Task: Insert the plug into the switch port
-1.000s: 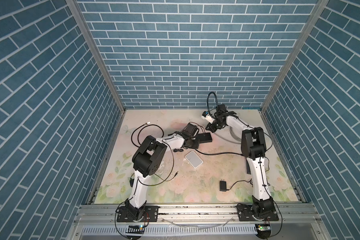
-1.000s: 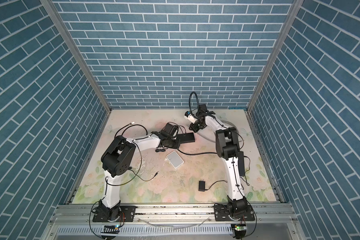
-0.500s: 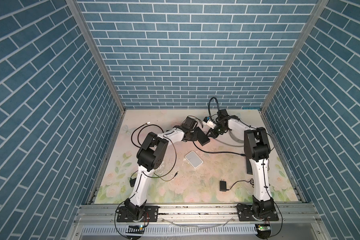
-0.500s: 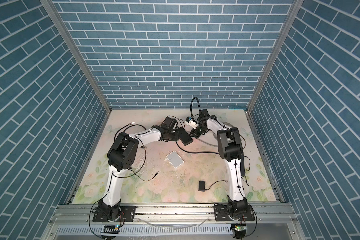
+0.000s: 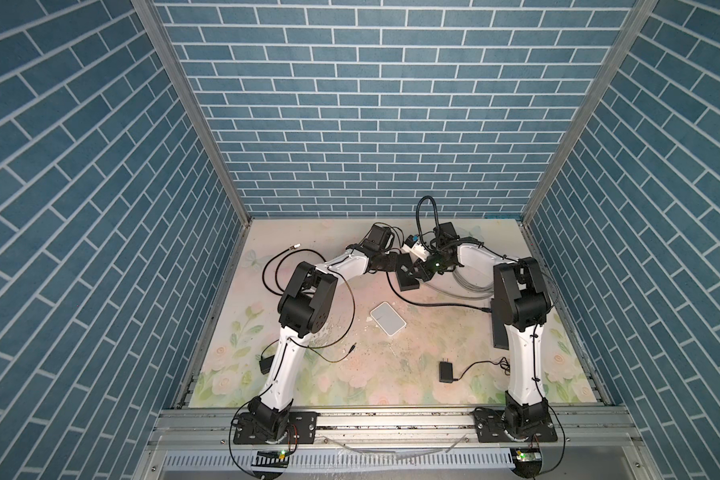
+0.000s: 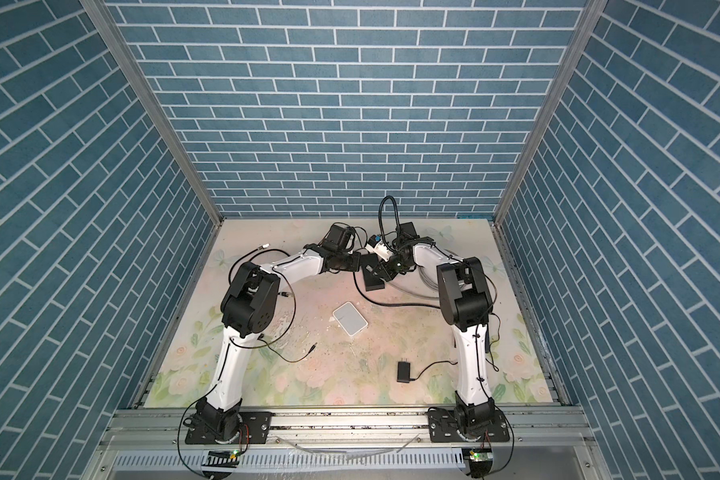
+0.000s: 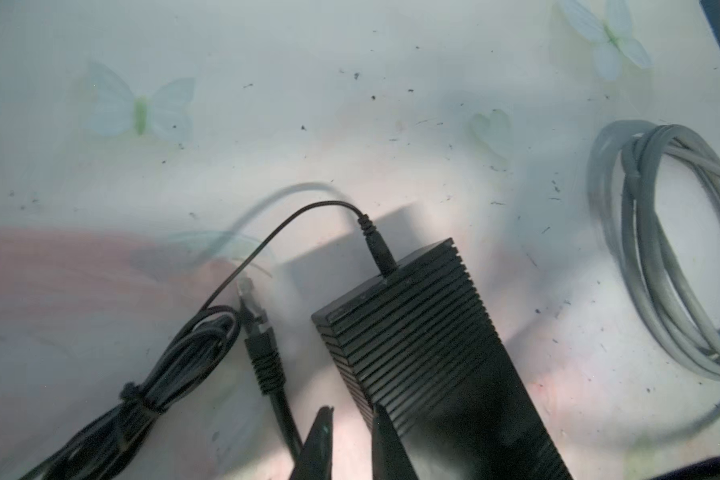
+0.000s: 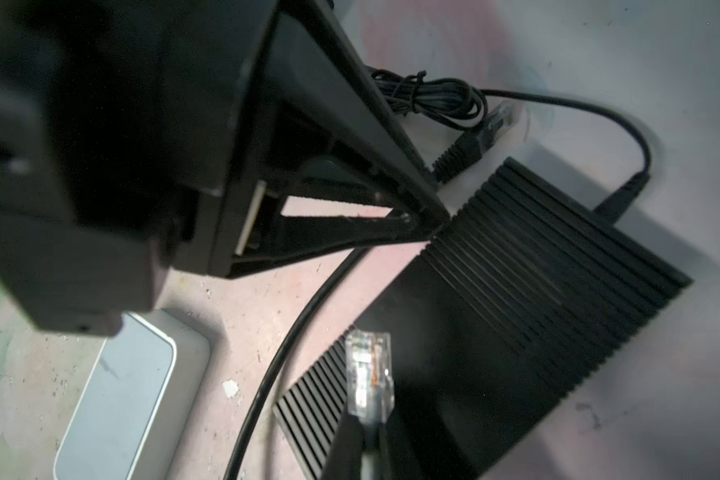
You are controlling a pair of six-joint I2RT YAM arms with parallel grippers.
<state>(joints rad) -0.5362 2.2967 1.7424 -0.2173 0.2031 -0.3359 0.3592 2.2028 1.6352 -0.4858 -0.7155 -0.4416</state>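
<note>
Fingers of the right gripper (image 8: 367,449) are clamping the grey cable (image 8: 368,463) just behind the plug (image 8: 368,374), so the clear connector is sticking straight out past their tips. It is hovering over the ribbed top of the black switch (image 8: 516,291), close to one short end; the port face is not showing. Fingers of the left gripper (image 7: 352,415) are standing slightly apart, with bare table (image 7: 350,104) showing between the tips. One fingertip (image 7: 385,436) is resting against the switch's long edge, and whether they are pinching it I cannot tell. A thin power lead (image 7: 377,253) is sitting in the switch's far end. Beside the switch, a second, black-booted connector (image 7: 258,328) and a tied black cord (image 7: 175,365) are lying on the table. In both top views the two grippers are meeting over the switch (image 5: 406,282) (image 6: 373,283) toward the back wall, with a white box (image 5: 387,318) lying nearer the front.
</note>
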